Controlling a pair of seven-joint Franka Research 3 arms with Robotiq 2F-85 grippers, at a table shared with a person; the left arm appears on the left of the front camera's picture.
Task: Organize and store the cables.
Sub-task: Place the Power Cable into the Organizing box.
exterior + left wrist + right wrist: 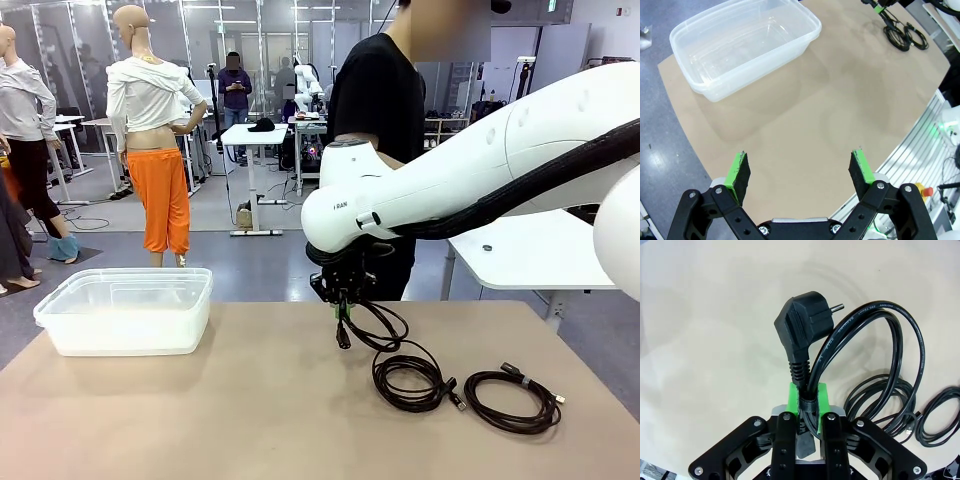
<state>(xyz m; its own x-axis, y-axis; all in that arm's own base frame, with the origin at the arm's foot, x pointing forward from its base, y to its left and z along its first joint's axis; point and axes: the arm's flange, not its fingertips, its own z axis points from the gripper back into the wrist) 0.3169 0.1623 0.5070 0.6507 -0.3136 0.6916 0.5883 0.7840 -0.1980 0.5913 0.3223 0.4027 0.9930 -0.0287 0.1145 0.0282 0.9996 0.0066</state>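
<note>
Green-padded right fingers are pressed together on a black cord, pinching it right behind its plug. The plug hangs just above the tabletop. That cord's loops hang near a second cord's coil resting on the tabletop. A third cord lies coiled just beside it, so that's three cords. Left fingers are spread wide over bare tabletop, gripping nothing. One clear bin sits well apart, at the tabletop's left end.
</note>
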